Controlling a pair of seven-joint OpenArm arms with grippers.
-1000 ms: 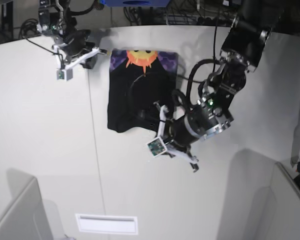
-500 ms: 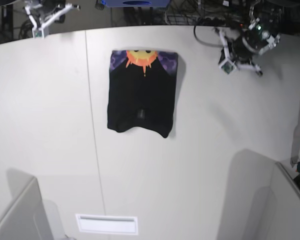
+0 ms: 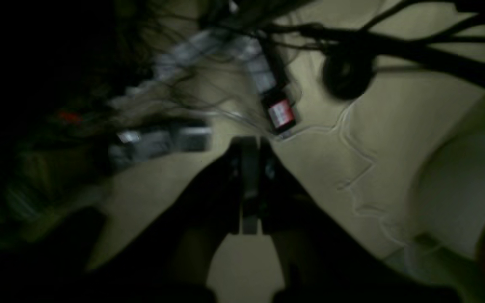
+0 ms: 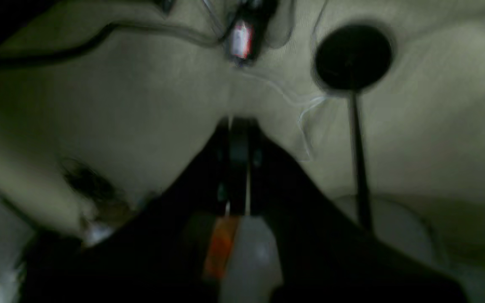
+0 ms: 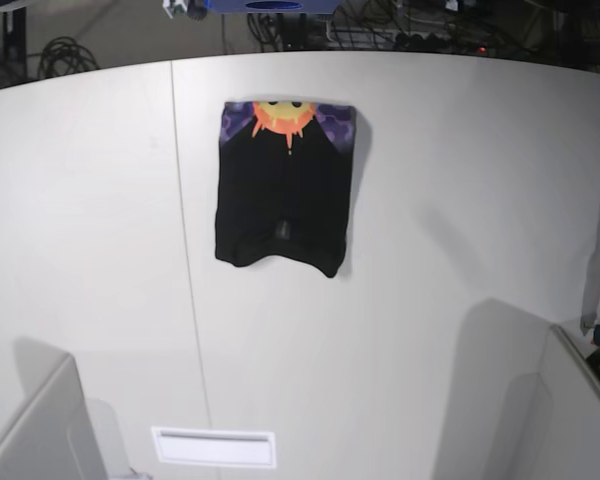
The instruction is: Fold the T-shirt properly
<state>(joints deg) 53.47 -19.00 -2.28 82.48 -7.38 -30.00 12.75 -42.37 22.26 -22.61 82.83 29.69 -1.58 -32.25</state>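
Observation:
The T-shirt [image 5: 285, 185] lies folded into a compact rectangle on the white table [image 5: 450, 200], black side up. A strip of the orange sun and purple print shows along its far edge. Neither arm shows in the base view. In the left wrist view my left gripper [image 3: 249, 141] is shut and empty, held over the floor and its cables. In the right wrist view my right gripper [image 4: 238, 122] is shut and empty, also off the table. Both wrist views are dark and blurred, and the shirt shows in neither.
Grey panels stand at the near left [image 5: 35, 430] and near right [image 5: 570, 400] of the table. A white label [image 5: 213, 447] lies near the front edge. Cables [image 5: 380, 30] and a blue box [image 5: 270, 5] lie behind the far edge. A black round base [image 4: 353, 57] stands on the floor.
Both arms have drawn back from the shirt and left the base view. The folded shirt has stayed in place.

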